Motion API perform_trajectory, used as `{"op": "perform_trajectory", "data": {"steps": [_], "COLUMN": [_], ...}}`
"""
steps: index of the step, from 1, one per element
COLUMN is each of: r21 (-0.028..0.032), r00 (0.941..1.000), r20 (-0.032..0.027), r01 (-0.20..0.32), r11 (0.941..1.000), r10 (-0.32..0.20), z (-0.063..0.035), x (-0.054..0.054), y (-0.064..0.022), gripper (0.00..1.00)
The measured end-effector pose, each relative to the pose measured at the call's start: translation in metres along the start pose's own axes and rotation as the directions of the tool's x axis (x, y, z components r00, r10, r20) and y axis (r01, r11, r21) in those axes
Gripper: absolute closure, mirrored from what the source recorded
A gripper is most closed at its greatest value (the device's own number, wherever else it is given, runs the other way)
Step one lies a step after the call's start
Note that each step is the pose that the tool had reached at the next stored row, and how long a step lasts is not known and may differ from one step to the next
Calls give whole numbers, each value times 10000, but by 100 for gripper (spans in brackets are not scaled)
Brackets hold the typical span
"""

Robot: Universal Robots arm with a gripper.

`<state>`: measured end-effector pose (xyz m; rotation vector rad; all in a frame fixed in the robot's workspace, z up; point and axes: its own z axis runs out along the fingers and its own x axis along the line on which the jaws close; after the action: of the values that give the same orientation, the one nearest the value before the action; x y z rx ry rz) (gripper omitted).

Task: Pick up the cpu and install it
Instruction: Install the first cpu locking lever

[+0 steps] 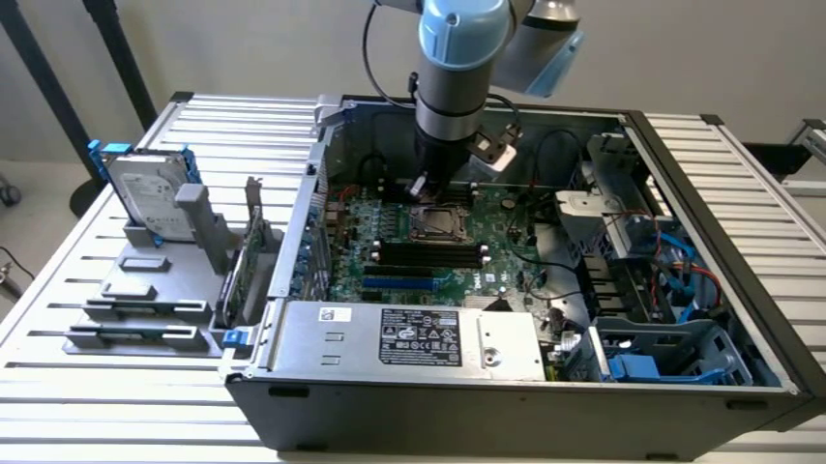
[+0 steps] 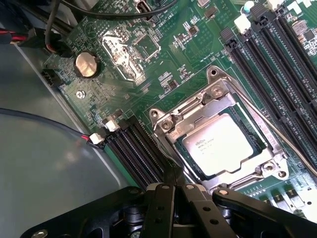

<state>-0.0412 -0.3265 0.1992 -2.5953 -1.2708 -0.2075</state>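
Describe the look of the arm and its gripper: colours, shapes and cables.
In the exterior view the arm is a round silver-grey tube with a pale blue cap at the joint and a darker, near-black section below. A black cable runs beside it, and a small white block sits by the wrist. In the wrist view the gripper is matt black, built of angular linkage bars joined by round silver bolts.
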Motion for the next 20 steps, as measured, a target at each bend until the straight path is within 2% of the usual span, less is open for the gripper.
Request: {"op": "perform_trajectory", "data": {"steps": [20], "r21": [-21], "r00": [10000], "r20": [27], "r01": [1], "r11": [10000], "r10": [-1], "z": [21], "x": [28], "y": [74], "gripper": [89]}}
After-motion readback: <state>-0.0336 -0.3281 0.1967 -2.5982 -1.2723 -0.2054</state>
